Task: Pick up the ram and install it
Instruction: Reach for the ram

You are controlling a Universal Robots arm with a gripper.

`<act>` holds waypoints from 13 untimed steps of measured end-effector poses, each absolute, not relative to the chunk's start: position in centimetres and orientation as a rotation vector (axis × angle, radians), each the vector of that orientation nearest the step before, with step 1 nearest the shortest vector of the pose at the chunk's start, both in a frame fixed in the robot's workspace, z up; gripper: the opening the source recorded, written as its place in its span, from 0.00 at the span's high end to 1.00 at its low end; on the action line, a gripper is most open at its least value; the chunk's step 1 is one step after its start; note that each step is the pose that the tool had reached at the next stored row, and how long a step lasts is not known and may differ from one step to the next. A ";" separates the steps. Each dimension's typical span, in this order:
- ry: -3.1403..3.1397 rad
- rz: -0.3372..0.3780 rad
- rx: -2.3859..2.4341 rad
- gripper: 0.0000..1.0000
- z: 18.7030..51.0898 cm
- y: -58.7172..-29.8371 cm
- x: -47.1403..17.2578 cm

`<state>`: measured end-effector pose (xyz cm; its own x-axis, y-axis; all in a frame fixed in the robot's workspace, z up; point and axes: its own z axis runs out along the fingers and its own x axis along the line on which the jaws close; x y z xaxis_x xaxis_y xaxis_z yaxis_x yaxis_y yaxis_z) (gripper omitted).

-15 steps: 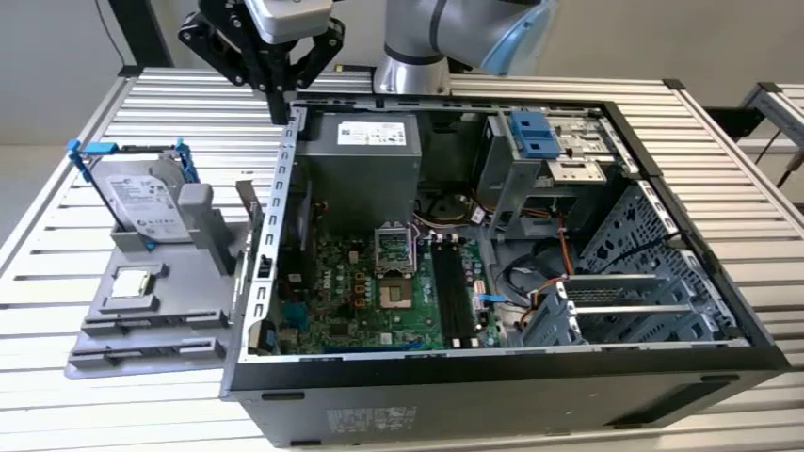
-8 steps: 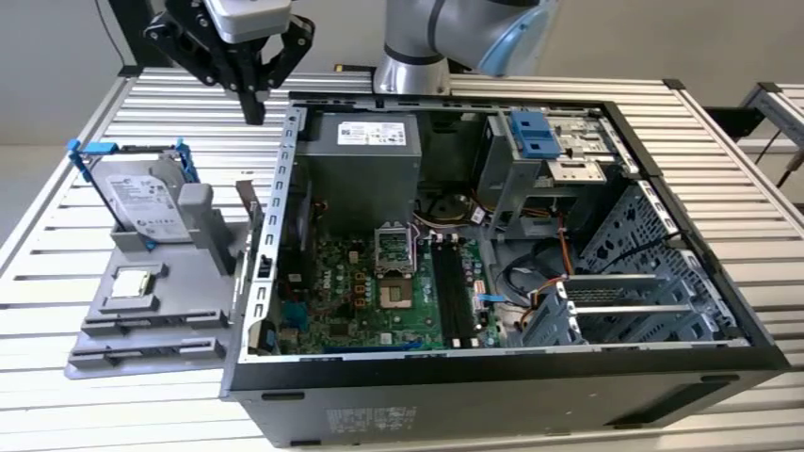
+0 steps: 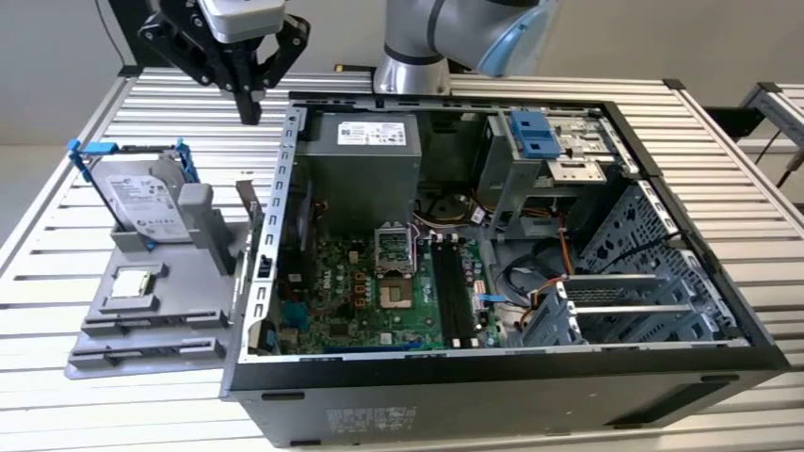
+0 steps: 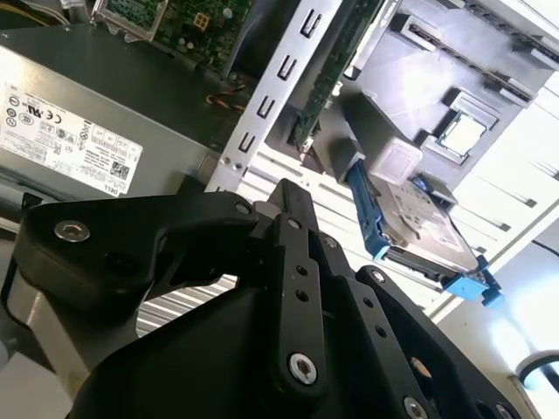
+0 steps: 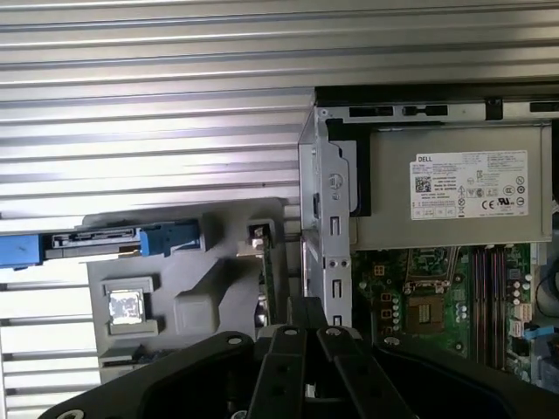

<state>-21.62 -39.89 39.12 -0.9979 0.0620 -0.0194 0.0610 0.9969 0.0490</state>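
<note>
— Slatted metal table [image 3: 75,122] under it all, then. How does the gripper [image 3: 251,115] stand?
— Its fingers are pressed together with nothing between them. It hangs over the table just outside the open computer case [image 3: 503,377], by the corner where the power supply sits.
— And the ram [image 3: 247,200]?
— It stands on edge in the gray holder [image 3: 138,330], in the long low clips, well apart from the gripper. In the second wrist view it is a thin dark stick at the upper right.
— What else is in that holder?
— A hard drive [image 3: 138,202] in a blue frame, propped upright, with a pale printed label. A square processor chip [image 3: 132,281] lies flat nearby.
— Any writing inside the case?
— A white label [image 3: 371,132] with black print and barcodes sits on the gray power supply [image 3: 364,174]. Next to it lies the green motherboard [image 3: 339,301], its long black slots [image 3: 453,292] bare.
</note>
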 end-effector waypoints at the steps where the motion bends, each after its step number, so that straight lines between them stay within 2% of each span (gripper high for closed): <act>1: 3.118 0.075 0.093 1.00 39.1 -39.9 -21.7; 13: 3.120 0.076 0.042 1.00 39.1 -39.9 -23.7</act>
